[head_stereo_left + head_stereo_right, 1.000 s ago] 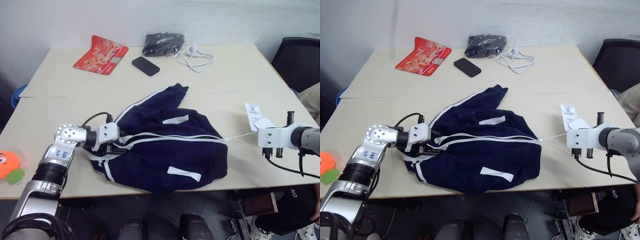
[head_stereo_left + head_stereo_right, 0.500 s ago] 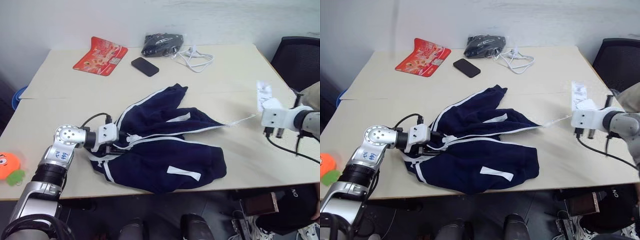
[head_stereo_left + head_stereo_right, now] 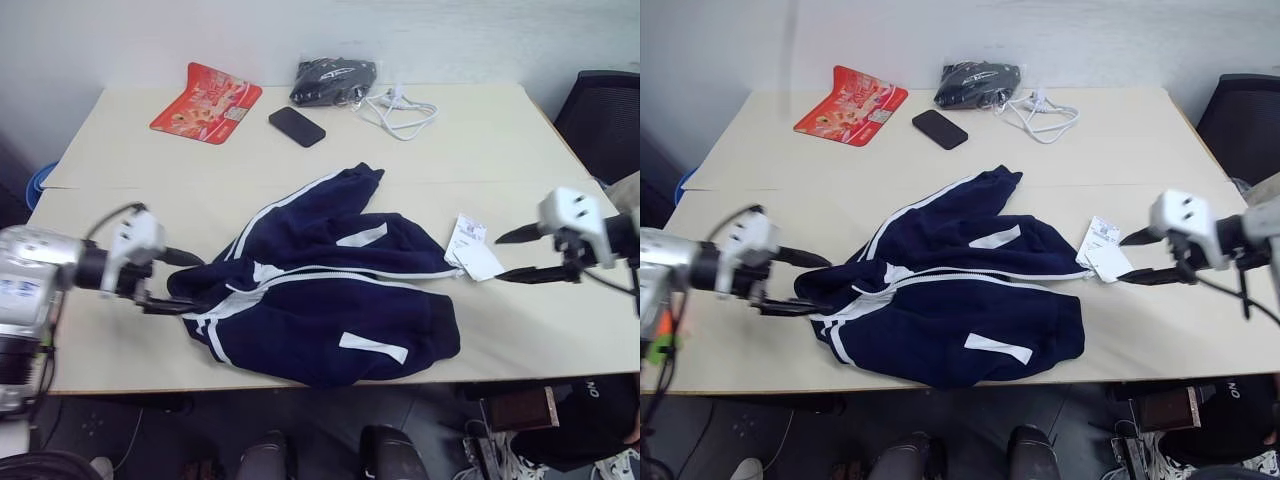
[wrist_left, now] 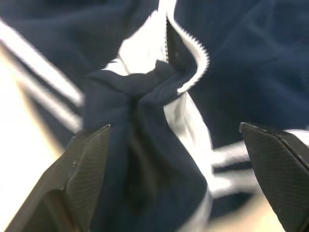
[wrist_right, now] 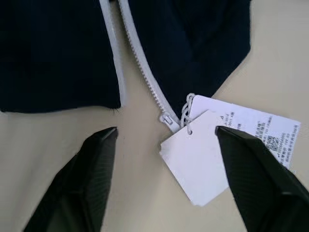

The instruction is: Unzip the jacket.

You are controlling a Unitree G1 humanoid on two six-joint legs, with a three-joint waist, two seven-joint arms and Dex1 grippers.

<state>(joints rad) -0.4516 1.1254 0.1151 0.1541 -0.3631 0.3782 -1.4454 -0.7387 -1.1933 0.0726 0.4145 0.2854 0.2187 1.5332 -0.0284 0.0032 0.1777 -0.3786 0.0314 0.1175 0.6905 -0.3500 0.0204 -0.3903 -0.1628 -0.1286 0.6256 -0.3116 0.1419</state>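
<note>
jacket (image 3: 320,300) flat on table (image 3: 520,150) near front edge, zipper (image 5: 145,67) parted, tags (image 3: 472,250) lying on table at its right end. left gripper (image 3: 172,282) jaws wide apart, holding nothing, tips at jacket's left end. right gripper (image 3: 512,254) wide open too, empty, just right of tags. far side: phone (image 3: 296,126), red packet (image 3: 205,102), black bag (image 3: 332,80), white cable (image 3: 400,110)

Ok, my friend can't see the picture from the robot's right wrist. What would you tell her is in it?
White paper tags lie on the tan table, tied to the zipper pull at the end of a navy jacket with a white zipper. The right hand has its two black fingers spread open, holding nothing.
</note>
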